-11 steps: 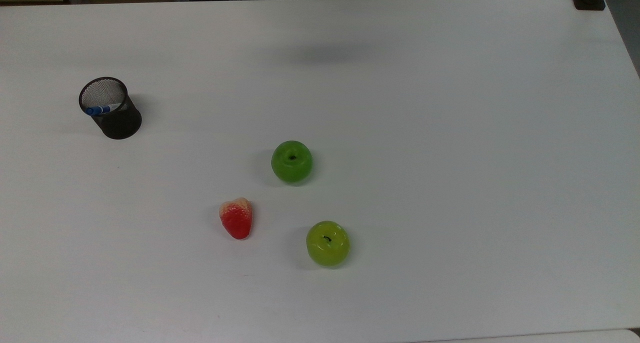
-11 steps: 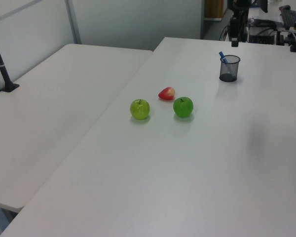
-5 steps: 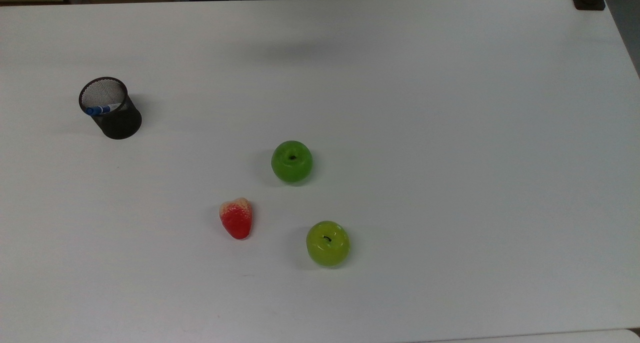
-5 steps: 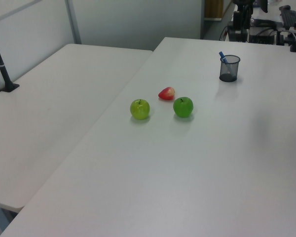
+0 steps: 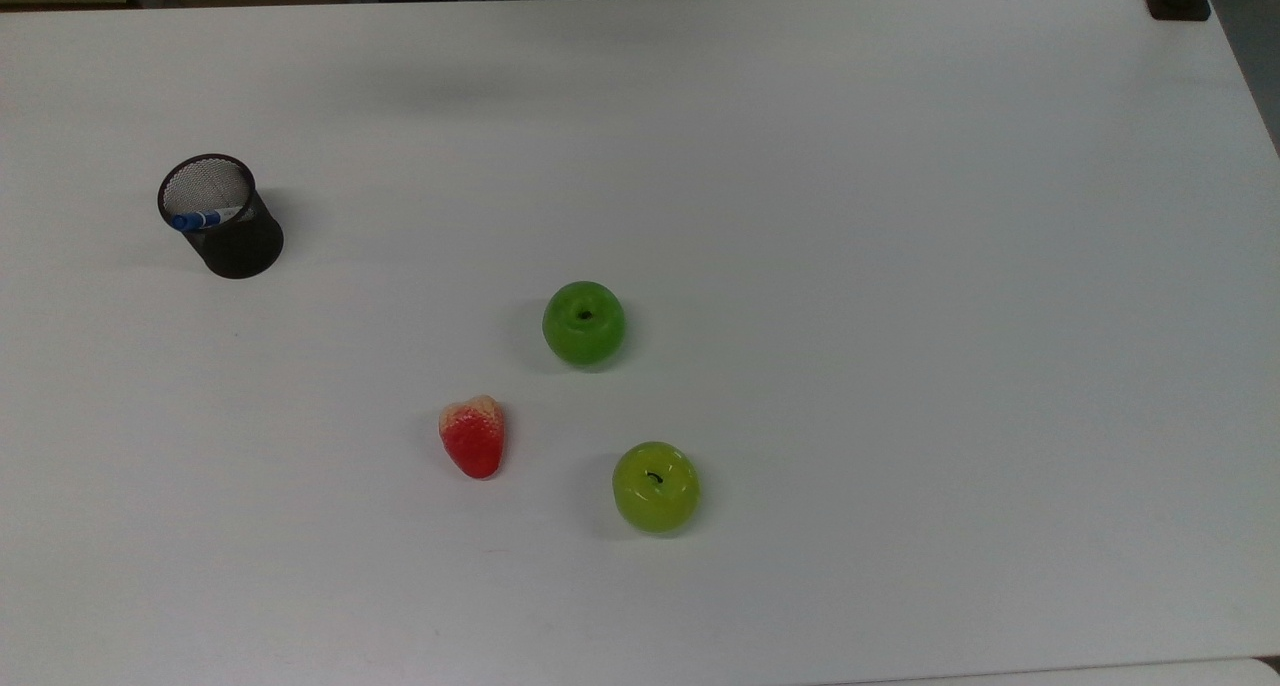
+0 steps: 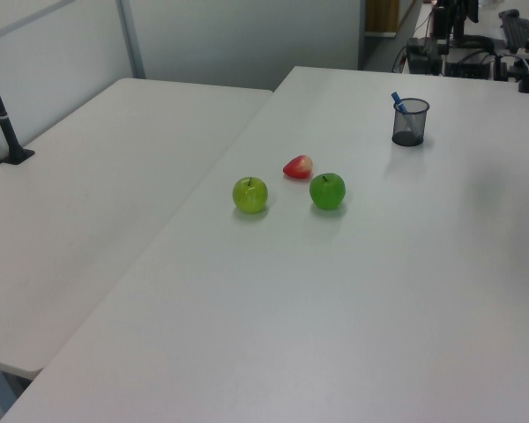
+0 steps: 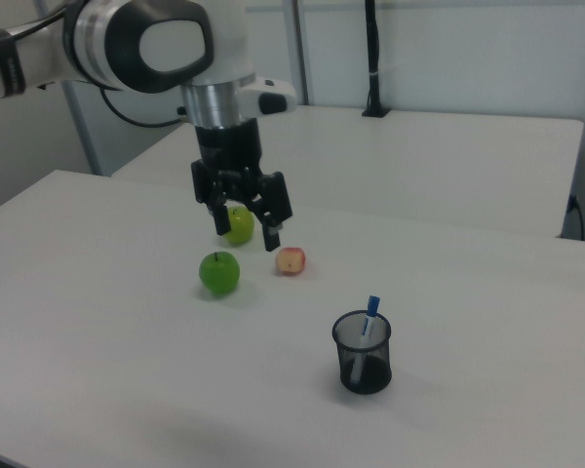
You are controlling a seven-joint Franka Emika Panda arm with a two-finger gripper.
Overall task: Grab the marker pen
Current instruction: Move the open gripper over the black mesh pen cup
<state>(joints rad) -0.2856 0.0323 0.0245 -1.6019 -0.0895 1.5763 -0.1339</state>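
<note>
Nothing of the job is done yet: the marker pen (image 7: 371, 314) stands tilted in the black mesh cup (image 7: 363, 352), blue cap up, leaning against the rim, and I am nowhere near touching it. In the top view the pen (image 5: 203, 218) lies across the cup's (image 5: 222, 217) mouth near the top view's left edge; in the left view the pen (image 6: 398, 104) pokes up out of the cup (image 6: 410, 122) at the far end of the table (image 6: 353, 291). My gripper (image 7: 247, 226) hangs in the air in the right view, well apart from the cup, up toward the right view's left, lined up with the fruit but not over it. My fingers (image 7: 271, 237) are spread apart and hold nothing, with bare air between them. Off to the side sit the dark green apple (image 7: 219, 272), the yellow-green apple (image 7: 239, 226) partly behind my fingers, and the red strawberry (image 7: 291, 260); I touch none of them. All of it is left, as I judge: travel across to the cup, line my spread jaws over the blue cap, come down around the barrel without knocking the rim, close, and lift it out.
</note>
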